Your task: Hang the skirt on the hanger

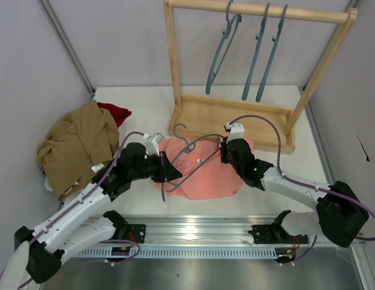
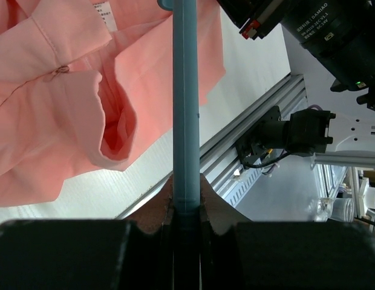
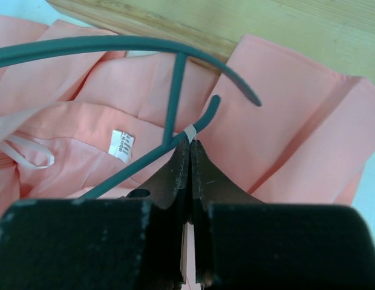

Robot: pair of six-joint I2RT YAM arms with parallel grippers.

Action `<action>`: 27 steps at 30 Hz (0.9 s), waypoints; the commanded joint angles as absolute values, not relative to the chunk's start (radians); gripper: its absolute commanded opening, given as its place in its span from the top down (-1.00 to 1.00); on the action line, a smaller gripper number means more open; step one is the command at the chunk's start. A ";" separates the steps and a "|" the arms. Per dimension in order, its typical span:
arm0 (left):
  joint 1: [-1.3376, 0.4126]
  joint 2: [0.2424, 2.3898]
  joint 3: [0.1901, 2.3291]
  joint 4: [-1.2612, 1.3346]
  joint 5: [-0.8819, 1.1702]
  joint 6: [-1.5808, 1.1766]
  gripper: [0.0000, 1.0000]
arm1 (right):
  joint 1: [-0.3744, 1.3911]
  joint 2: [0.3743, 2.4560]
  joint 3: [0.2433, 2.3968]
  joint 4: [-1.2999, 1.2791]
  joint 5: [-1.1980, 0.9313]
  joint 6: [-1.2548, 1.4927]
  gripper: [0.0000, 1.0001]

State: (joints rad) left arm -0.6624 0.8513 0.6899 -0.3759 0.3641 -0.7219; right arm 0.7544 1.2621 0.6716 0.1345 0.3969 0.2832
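Observation:
The salmon-pink skirt (image 1: 205, 175) lies crumpled on the table in front of the wooden rack. A teal hanger (image 1: 187, 148) lies across it, hook toward the rack. My left gripper (image 1: 169, 172) is at the skirt's left edge, shut on the hanger's curved shoulder arm, with the skirt (image 2: 54, 121) just beyond. My right gripper (image 1: 225, 151) is over the skirt's right part. In the right wrist view it (image 3: 189, 145) is shut on a thin white ribbon loop of the skirt, at the hanger's notched arm (image 3: 208, 115). The white label (image 3: 121, 144) shows nearby.
The wooden rack (image 1: 236, 115) stands at the back with three more teal hangers (image 1: 260, 54) on its rail. A tan-brown garment (image 1: 78, 145) and a dark red one (image 1: 115, 112) lie at the left. An aluminium rail (image 1: 199, 229) runs along the near edge.

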 commanded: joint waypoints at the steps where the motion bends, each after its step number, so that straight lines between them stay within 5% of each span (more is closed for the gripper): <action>1: -0.657 0.813 0.782 -0.434 0.351 -0.672 0.95 | 0.735 1.238 0.680 0.147 0.450 0.291 1.00; 10: -0.634 0.761 0.790 -0.489 0.391 -0.663 0.94 | 0.646 1.197 0.594 0.242 0.275 0.241 1.00; 27: -0.634 0.762 0.755 -0.417 0.275 -0.735 0.95 | 0.695 1.149 0.612 0.241 0.265 0.201 1.00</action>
State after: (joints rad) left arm -0.6426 0.7628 0.7479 -0.4957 0.3305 -0.6987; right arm 0.6674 1.1847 0.5648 0.2401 0.2615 0.1890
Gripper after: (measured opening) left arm 0.178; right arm 0.019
